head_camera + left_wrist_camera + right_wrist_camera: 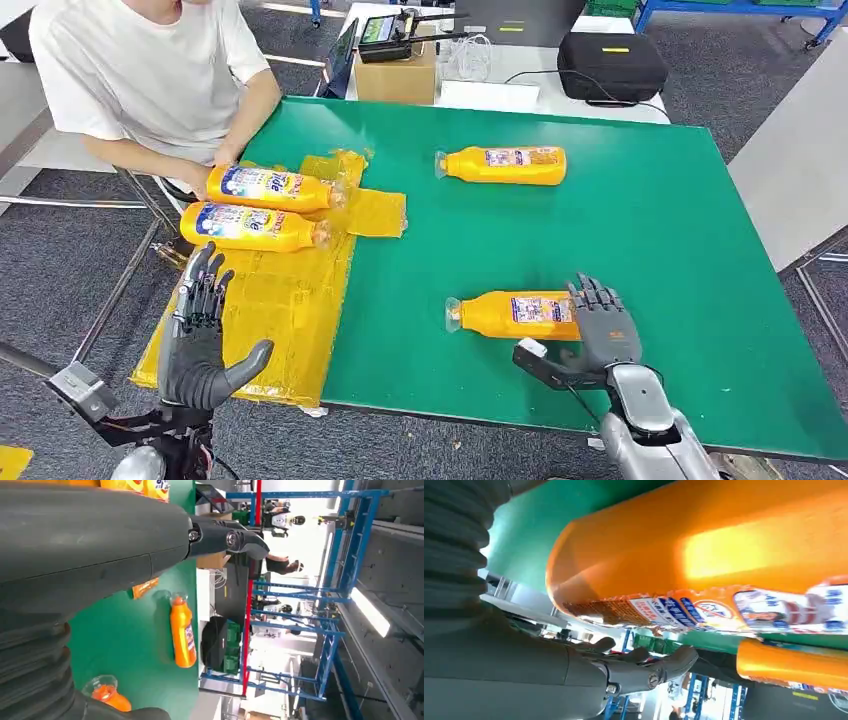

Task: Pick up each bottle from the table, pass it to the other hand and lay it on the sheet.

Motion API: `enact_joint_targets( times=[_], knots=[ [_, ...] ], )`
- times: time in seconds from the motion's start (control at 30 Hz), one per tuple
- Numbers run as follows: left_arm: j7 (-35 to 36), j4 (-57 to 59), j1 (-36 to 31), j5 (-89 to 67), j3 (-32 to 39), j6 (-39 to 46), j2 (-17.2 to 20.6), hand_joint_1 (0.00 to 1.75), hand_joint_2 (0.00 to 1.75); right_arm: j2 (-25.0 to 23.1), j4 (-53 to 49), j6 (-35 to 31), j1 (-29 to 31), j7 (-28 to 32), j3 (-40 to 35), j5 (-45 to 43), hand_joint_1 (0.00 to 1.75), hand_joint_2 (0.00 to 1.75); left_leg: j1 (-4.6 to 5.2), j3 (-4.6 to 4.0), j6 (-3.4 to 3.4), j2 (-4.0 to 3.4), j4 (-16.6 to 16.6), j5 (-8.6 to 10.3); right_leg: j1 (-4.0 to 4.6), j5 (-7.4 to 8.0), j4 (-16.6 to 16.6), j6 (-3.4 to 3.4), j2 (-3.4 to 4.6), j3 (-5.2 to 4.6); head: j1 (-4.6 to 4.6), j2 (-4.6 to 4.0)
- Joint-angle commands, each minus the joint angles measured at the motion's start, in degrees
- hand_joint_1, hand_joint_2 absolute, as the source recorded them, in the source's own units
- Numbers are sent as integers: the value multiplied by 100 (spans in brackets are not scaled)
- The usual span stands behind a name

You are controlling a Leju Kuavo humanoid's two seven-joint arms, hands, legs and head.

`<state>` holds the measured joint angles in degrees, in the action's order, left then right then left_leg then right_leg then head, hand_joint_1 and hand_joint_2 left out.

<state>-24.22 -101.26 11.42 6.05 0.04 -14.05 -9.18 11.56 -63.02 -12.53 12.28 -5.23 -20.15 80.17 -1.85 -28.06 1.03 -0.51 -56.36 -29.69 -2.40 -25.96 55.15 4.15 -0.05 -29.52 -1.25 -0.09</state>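
Near bottle (pixel 515 314): lies crosswise, base touching right hand (pixel 598 335).
Right hand: fingers apart, not gripping.
Left hand (pixel 200 335): spread, empty, over sheet (pixel 285 300).

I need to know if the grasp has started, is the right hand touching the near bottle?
Cannot tell. In the head view the right hand sits at the near bottle's base, fingers overlapping it, thumb spread below; no view shows contact or a gap plainly.

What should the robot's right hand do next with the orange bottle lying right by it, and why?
Probably close the right hand around the near bottle and lift. Its fingers lie open at the bottle's base, not yet gripping it.
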Motion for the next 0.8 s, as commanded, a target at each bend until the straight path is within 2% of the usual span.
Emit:
enact_joint_targets(
  times=[0.03,0.2,0.37,0.4,0.43,0.47,0.5,0.53,0.67,0.7,0.8],
  knots=[
    [94,456,-353,86,-66,-6,82,0,175,-86,1736,2,1050,546,-73,-333,0,175,-1,10,-10,-6,9,3,5,6,-9,-19,8,5,-2,0],
    [107,696,-549,189,-212,-13,177,0,175,-238,2843,-52,1730,1031,-343,-476,0,175,-2,18,-12,-6,14,4,7,8,-14,-23,10,10,-2,0],
    [122,818,-656,312,-296,-4,231,0,175,-262,3463,304,2201,1181,-562,-613,0,175,-1,21,-11,-6,12,3,5,6,-10,-20,9,13,0,0],
    [125,856,-686,333,-317,10,253,0,175,-231,3690,547,2382,1232,-739,-605,89,175,-2,29,-15,-5,19,5,8,7,-16,-28,9,21,0,0],
    [135,867,-689,362,-316,33,254,0,175,-182,3822,697,2531,1180,-870,-600,134,175,-4,29,-17,-3,20,6,11,9,-19,-33,8,22,0,0],
    [135,866,-689,362,-315,33,256,0,175,-170,3826,711,2557,1183,-871,-601,134,175,-1,24,-13,0,12,5,6,5,-10,-24,4,18,0,0],
    [139,864,-686,372,-317,41,265,0,175,-134,3894,830,2653,1196,-980,-594,150,175,-3,30,-17,1,18,7,9,8,-17,-31,4,23,-2,0],
    [140,858,-678,380,-307,56,265,0,175,-107,3929,878,2732,1191,-1057,-596,154,175,0,25,-13,0,11,5,5,5,-9,-23,5,18,0,0],
    [138,844,-643,381,-298,38,289,0,175,-58,3964,1110,2852,1335,-1144,-694,155,175,0,24,-10,8,6,4,4,2,-6,-18,-6,20,0,0],
    [134,860,-644,382,-301,33,293,0,175,-49,3964,1175,2853,1514,-1088,-833,169,175,-2,27,-15,12,11,5,7,3,-12,-27,-10,26,0,0],
    [101,906,-668,391,-312,17,302,0,175,-26,3964,1263,2843,1661,-1087,-1000,171,175,-3,34,-18,11,17,6,10,6,-20,-30,-7,34,-2,0]
  ],
)
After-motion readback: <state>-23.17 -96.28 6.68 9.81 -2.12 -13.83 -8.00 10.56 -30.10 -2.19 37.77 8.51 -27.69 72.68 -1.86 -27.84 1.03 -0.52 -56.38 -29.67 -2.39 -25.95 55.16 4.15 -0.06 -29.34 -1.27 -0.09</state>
